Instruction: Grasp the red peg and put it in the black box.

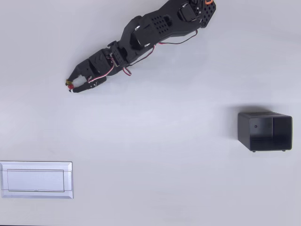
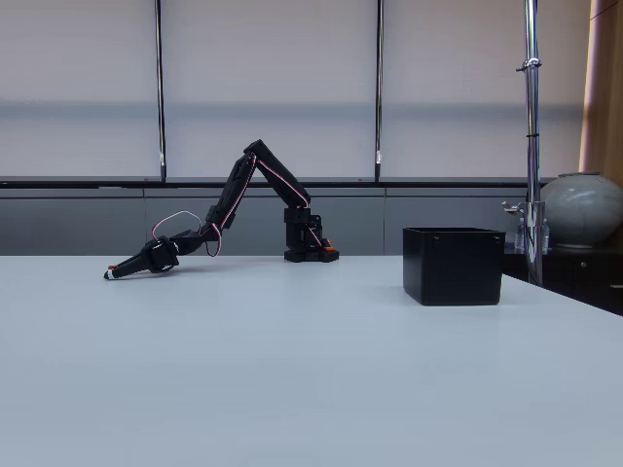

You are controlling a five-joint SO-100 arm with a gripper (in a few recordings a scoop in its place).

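In the overhead view, the white tray (image 1: pixel 36 180) lies nearest, at the lower left corner of the desk (image 1: pixel 155 155). The hand (image 1: pixel 71 85) is low at the upper left, its fingers clenched around the red peg (image 1: pixel 70 86). The black box (image 1: pixel 264 131) stands well apart at the right edge, so the carrying and the drop are left, I judge.

In the fixed view, the hand (image 2: pixel 112 273) nearly touches the desk (image 2: pixel 292 370); the black box (image 2: pixel 454 265) waits far to the right. No writing can be read.

A lab or office: bare white table (image 2: pixel 311 389), blinds (image 2: pixel 268 88), metal pole (image 2: pixel 531 136)
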